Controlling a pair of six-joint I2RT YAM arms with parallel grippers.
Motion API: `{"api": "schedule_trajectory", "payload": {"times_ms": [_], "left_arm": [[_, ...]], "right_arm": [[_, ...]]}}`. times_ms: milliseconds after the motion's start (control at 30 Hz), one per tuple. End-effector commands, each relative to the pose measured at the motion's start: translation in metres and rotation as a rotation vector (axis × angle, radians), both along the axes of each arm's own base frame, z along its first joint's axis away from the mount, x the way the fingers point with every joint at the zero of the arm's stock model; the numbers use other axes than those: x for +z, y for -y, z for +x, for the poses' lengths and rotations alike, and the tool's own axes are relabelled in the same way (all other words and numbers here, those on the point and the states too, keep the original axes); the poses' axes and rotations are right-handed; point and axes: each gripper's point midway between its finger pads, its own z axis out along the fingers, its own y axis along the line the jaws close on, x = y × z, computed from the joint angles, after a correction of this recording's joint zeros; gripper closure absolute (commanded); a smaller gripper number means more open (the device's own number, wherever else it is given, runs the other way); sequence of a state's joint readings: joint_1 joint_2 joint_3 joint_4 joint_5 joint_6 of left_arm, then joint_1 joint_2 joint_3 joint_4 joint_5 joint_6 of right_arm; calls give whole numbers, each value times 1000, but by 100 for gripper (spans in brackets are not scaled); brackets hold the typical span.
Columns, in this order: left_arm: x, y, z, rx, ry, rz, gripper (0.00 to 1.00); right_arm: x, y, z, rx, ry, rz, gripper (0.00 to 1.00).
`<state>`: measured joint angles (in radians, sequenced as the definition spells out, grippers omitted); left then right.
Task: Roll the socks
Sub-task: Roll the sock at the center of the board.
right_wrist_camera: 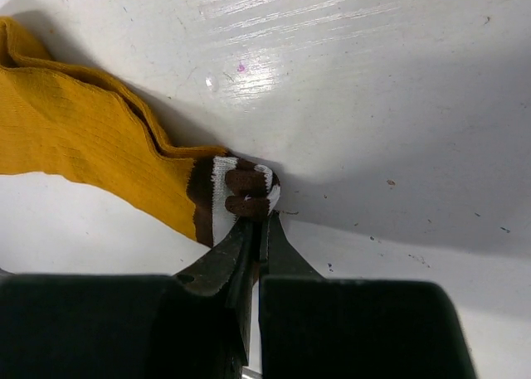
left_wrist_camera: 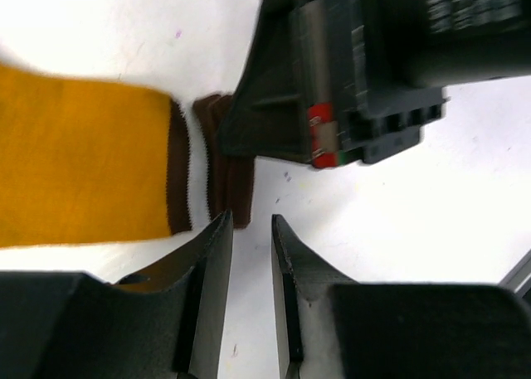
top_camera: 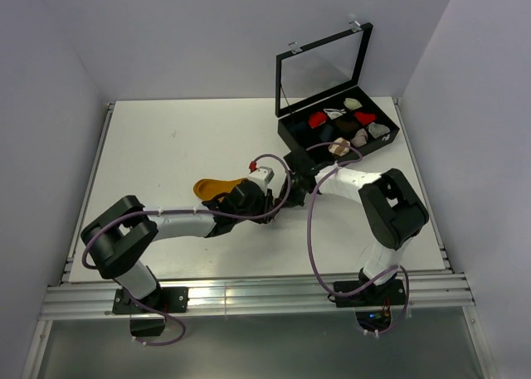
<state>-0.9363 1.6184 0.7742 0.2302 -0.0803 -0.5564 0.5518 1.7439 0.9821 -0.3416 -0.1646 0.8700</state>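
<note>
At the left side of the table (top_camera: 158, 147), the left arm (top_camera: 174, 224) reached in low toward the middle, where the mustard sock (top_camera: 217, 185) lay flat on the white top, its toe pointing left and its dark cuff (right_wrist_camera: 241, 188) pointing right. From where I stood I could find both socks of the pair. The other mustard one lay against this one.

Just beside the cuff, the left gripper (left_wrist_camera: 250, 221) hung over bare table with its fingers (left_wrist_camera: 217, 271) slightly spread and nothing between them. I took it to be waiting close by, ready to steady or tuck the fabric once the roll began.

Right of that, the right gripper (right_wrist_camera: 259, 221) had its jaws pressed together on the edge of the cuff, pinching the dark band with its white stripes. The fabric was bunched into a small fold at the tips. That looked to me like the start of the roll: the open end was held so it could be turned over toward the toe.

Farther right and back, well apart from the sock, a black box (top_camera: 286, 134) stood with its lid (top_camera: 319, 68) propped up. Small sock bundles (top_camera: 316, 119) sat in its compartments, likely where a finished roll would go.
</note>
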Motion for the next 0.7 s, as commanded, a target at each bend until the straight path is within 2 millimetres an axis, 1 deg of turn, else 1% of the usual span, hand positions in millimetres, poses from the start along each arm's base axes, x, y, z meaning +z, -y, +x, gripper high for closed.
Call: {"api": "schedule_trajectory", "payload": {"times_ms": [0, 33, 200, 233, 367, 400, 467, 633, 667], "left_arm": [[21, 18, 11, -18, 122, -69, 69], [15, 18, 12, -13, 123, -53, 69], [9, 26, 11, -23, 158, -2, 69], [4, 25, 11, -22, 151, 12, 69], [-2, 21, 14, 2, 157, 38, 70], [-6, 18, 13, 3, 159, 56, 70], [-16, 9, 18, 45, 169, 102, 70], [-44, 4, 16, 39, 140, 178, 69], [-47, 4, 15, 36, 134, 181, 69]], "right_arm": [[-13, 8, -9, 7, -58, -58, 100], [-14, 8, -10, 9, -62, -61, 100], [-16, 8, -11, 20, -74, -64, 100], [-16, 7, -11, 21, -74, -63, 100], [-17, 7, -13, 24, -78, -57, 100], [-18, 7, -14, 23, -83, -56, 100], [-19, 7, -15, 25, -85, -54, 100], [-20, 6, -17, 24, -89, -44, 100], [-19, 6, -17, 25, -87, -40, 100]]}}
